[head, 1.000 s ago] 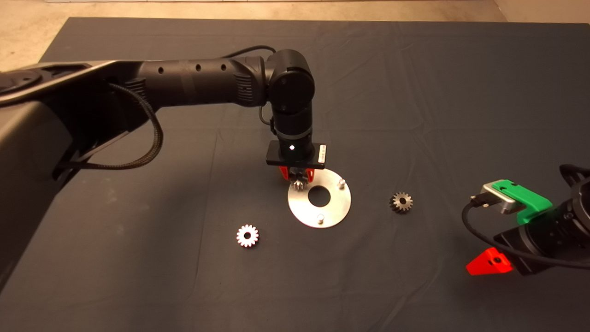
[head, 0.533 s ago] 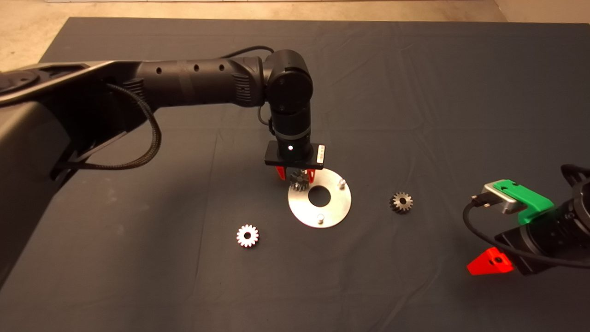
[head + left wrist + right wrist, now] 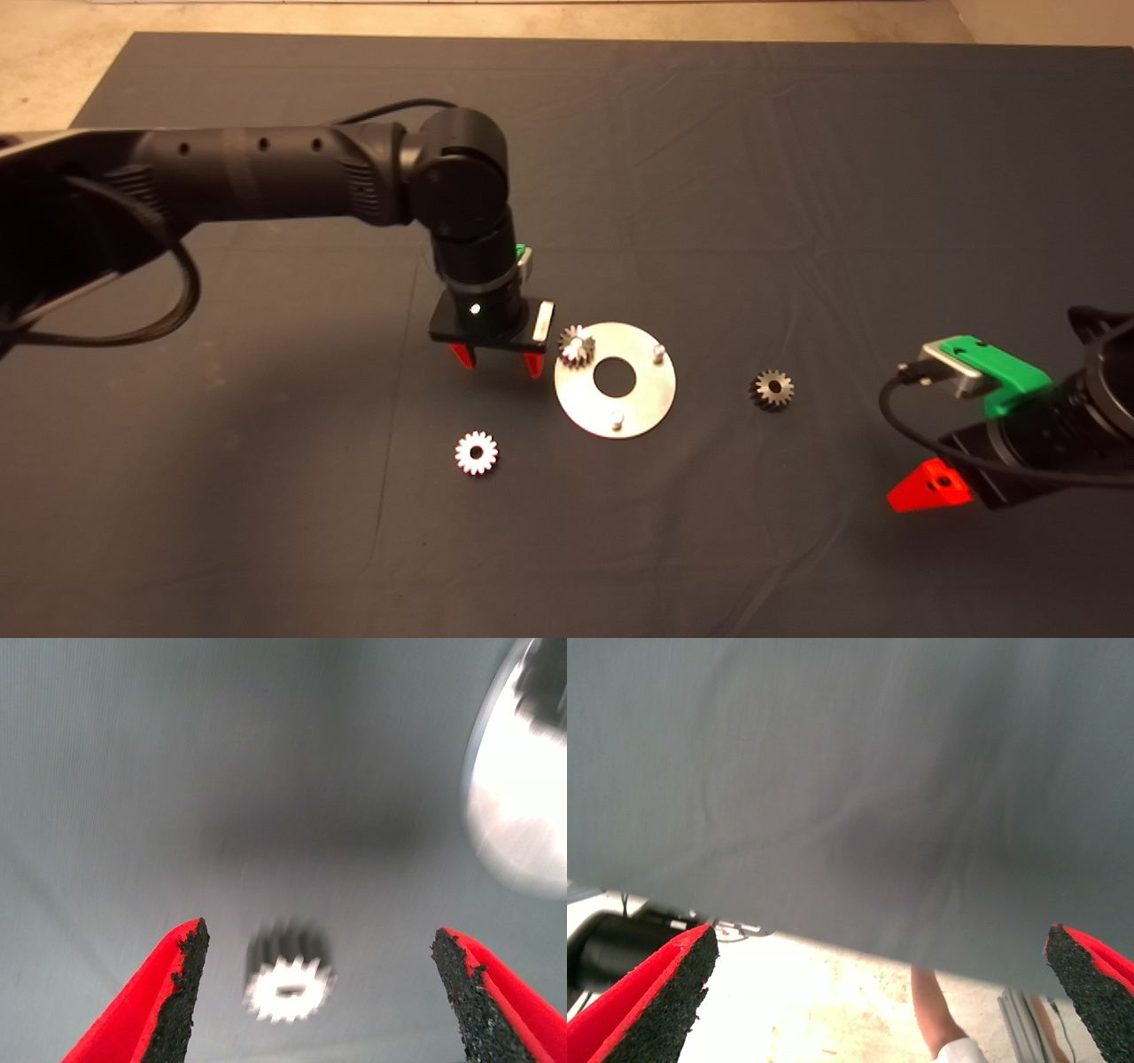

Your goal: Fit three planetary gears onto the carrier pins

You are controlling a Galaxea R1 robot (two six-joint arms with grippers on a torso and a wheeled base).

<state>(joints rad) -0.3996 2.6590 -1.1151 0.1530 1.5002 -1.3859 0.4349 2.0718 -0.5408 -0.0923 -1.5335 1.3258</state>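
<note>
Your flat shiny round metal disc lies mid-mat, one small dark toothed metal gear seated on its left pin. Two gears lie loose: near-left, right. They look light, rigid, slippery; pinch across teeth. Left gripper open, empty; right gripper open at the right edge.

We see one gear sitting on a pin of the shiny disc; two pins stand bare. Two gears lie flat on either side.

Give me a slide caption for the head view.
One gear seated on the carrier disc; open left gripper beside it, two gears on the mat.
</note>
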